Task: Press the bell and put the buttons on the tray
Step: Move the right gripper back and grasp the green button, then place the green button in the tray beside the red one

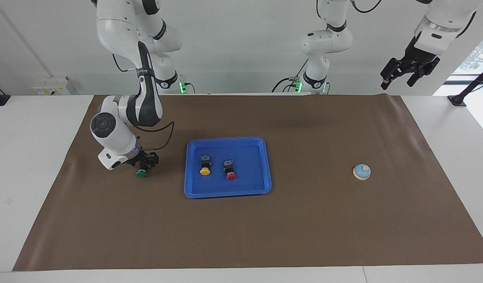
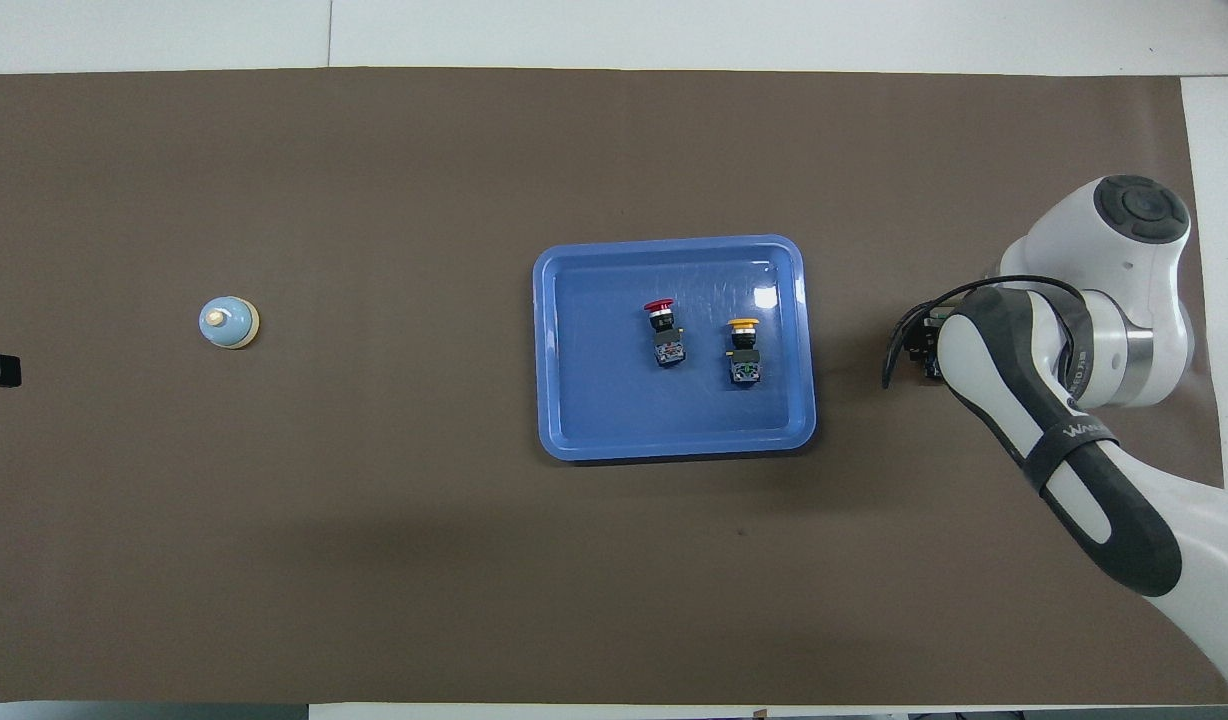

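Facing view: the blue tray (image 1: 228, 192) sits at the centre of the frame on the brown mat (image 1: 304, 236), a flat rectangle with rounded corners and a raised rim. Two buttons lie inside it on their sides, black blocky bodies with round caps: the yellow button (image 1: 205, 165) and just beside it the red button (image 1: 229, 169), apart from each other. At centre left of the frame, the right gripper (image 1: 145, 165) is down at the mat over the green button (image 1: 141, 173), whose green cap shows below the fingers; whether the fingers pinch it cannot be told. The bell (image 1: 362, 171), a small light-blue dome on a cream ring with a cream knob, stands alone at centre right. In the upper right corner the left gripper (image 1: 397, 80) waits raised, fingers spread.
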### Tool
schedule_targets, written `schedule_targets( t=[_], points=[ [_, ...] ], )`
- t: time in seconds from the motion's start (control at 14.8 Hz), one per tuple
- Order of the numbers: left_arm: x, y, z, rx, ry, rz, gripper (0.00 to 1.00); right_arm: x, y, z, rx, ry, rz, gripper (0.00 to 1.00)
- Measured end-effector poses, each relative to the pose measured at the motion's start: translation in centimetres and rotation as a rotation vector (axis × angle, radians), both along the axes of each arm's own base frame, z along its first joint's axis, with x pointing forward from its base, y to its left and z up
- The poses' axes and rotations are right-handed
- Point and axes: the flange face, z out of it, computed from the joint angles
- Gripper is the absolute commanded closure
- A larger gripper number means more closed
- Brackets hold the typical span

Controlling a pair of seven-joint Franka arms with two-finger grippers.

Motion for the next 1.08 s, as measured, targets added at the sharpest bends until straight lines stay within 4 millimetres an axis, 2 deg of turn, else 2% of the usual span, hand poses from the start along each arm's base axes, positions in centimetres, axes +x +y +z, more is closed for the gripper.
schedule_targets(
  t=[0.07, 0.2, 0.27, 0.47, 0.61, 0.67, 0.81, 0.94, 1.08],
  points=[
    [0.0, 0.0, 0.0, 0.000, 0.000, 0.000, 0.00, -0.2, 0.0, -0.3, 0.000, 0.005, 0.000, 0.48],
    [0.0, 0.0, 0.0, 0.000, 0.000, 0.000, 0.00, -0.4, 0.0, -0.5, 0.000, 0.007, 0.000, 0.91],
    [0.0, 0.0, 0.0, 0.000, 0.000, 0.000, 0.00, -0.4, 0.0, -0.5, 0.000, 0.006, 0.000, 1.00],
    [0.0, 0.0, 0.0, 0.000, 0.000, 0.000, 0.00, -0.3, 0.8, -0.3, 0.005, 0.002, 0.032, 1.00],
    [0.0, 0.0, 0.0, 0.000, 0.000, 0.000, 0.00, 0.1, 2.7, 0.5, 0.007, -0.009, 0.069, 1.00],
    [0.0, 0.0, 0.0, 0.000, 0.000, 0.000, 0.00, 0.5, 4.3, 1.7, 0.008, -0.008, 0.096, 1.00],
    [0.0, 0.0, 0.0, 0.000, 0.000, 0.000, 0.00, 1.6, 9.1, 6.0, 0.009, -0.017, 0.157, 1.00],
    [0.0, 0.0, 0.0, 0.000, 0.000, 0.000, 0.00, 2.1, 15.5, 10.6, 0.013, -0.063, 0.173, 1.00],
    [0.0, 0.0, 0.0, 0.000, 0.000, 0.000, 0.00, 1.1, 23.1, 12.6, 0.050, -0.096, 0.122, 1.00]
  ],
)
